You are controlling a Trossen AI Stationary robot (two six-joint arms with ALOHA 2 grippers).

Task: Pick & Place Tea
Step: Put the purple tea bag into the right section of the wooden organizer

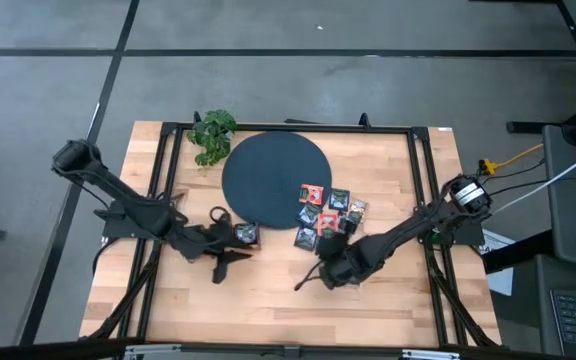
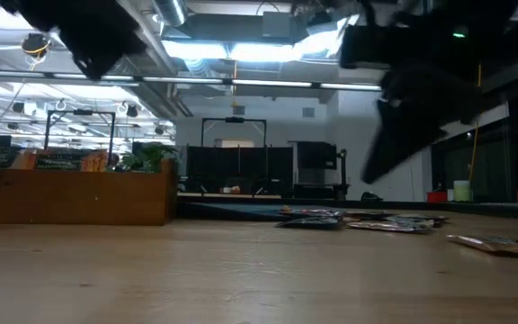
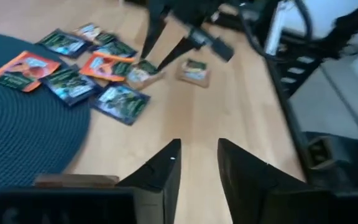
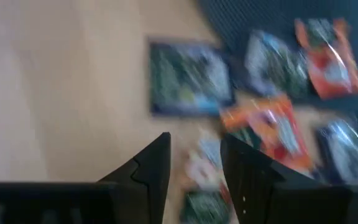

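Several tea sachets (image 1: 328,212), orange-red and dark, lie flat on the table's right half; some overlap the edge of the dark round mat (image 1: 268,175). My right gripper (image 4: 194,168) is open and tilts down over the near side of the pile. Its fingers stand above a pale sachet (image 3: 143,73) and show clear of it in the left wrist view. My left gripper (image 3: 197,168) is open with nothing between its fingers. It hangs near the table's middle and points toward the pile. The wooden tray (image 1: 246,234) sits just beside it, mostly under the left arm.
A leafy green plant (image 1: 213,135) stands at the mat's far left edge. In the low view the tray (image 2: 70,193) holds sachets standing upright. One more sachet (image 3: 193,70) lies alone beyond the right gripper. Bare wood stretches along the table's near edge (image 1: 268,310).
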